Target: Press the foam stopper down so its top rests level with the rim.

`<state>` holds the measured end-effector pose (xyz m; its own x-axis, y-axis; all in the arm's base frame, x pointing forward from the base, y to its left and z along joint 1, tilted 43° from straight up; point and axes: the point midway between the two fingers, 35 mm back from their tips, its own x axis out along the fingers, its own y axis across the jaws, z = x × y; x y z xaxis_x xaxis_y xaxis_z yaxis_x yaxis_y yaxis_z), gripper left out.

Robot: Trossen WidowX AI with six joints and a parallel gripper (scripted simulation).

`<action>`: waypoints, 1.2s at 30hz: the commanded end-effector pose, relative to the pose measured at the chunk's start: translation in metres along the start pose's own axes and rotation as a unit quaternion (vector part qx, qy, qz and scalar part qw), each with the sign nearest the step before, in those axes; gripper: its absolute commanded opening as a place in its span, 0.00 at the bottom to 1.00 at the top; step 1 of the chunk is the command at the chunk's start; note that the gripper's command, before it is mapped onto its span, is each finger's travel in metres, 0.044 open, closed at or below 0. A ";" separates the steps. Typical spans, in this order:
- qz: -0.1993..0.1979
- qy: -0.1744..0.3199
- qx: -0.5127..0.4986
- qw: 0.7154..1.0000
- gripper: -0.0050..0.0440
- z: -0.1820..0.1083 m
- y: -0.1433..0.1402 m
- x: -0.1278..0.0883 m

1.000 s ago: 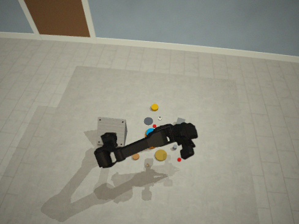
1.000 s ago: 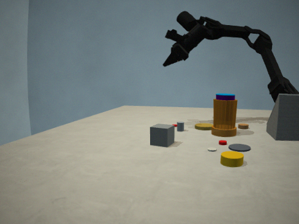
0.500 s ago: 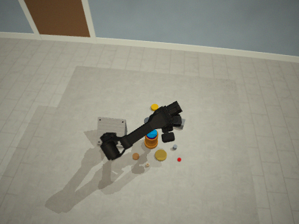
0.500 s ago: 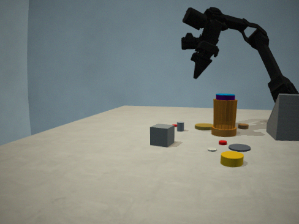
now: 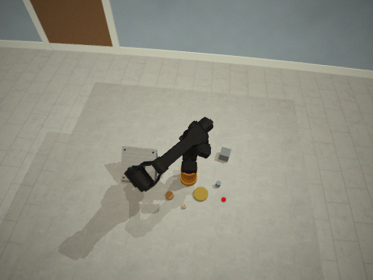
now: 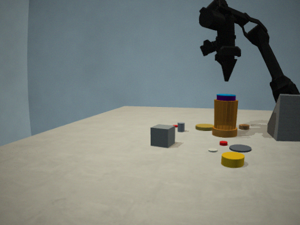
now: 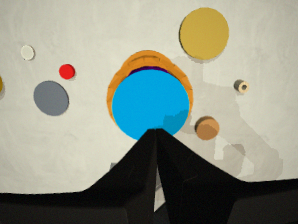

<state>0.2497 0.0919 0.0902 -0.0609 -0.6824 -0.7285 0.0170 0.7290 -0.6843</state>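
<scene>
An orange ribbed jar (image 6: pixel 225 118) stands upright on the table. A purple foam stopper with a blue top (image 6: pixel 226 96) sticks up above its rim. In the wrist view the blue top (image 7: pixel 150 103) fills the jar's orange mouth. In the top view the jar (image 5: pixel 188 178) shows partly under the arm. My gripper (image 6: pixel 227 78) is shut and empty, pointing straight down, with a clear gap above the stopper. Its closed tips (image 7: pixel 154 133) show just over the blue top's near edge.
Near the jar lie a grey cube (image 6: pixel 162 135), a small grey cylinder (image 6: pixel 181 126), a flat mustard disc (image 6: pixel 204 126), a brown disc (image 6: pixel 244 126), a red button (image 6: pixel 223 142), a dark grey disc (image 6: pixel 240 148), a yellow puck (image 6: pixel 232 159), a white dot (image 6: pixel 212 150). The grey base block (image 6: pixel 285 118) stands right.
</scene>
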 end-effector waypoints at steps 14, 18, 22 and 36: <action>0.000 0.002 0.004 1.000 0.10 -0.001 0.001 0.035; 0.000 0.002 0.004 1.000 0.10 0.000 0.001 0.038; 0.000 0.002 0.004 1.000 0.10 0.000 0.001 0.042; 0.000 0.002 0.004 1.000 0.10 0.000 0.001 0.042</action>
<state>0.2471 0.0647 0.0588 -0.0674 -0.6798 -0.7303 0.0292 0.7303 -0.6825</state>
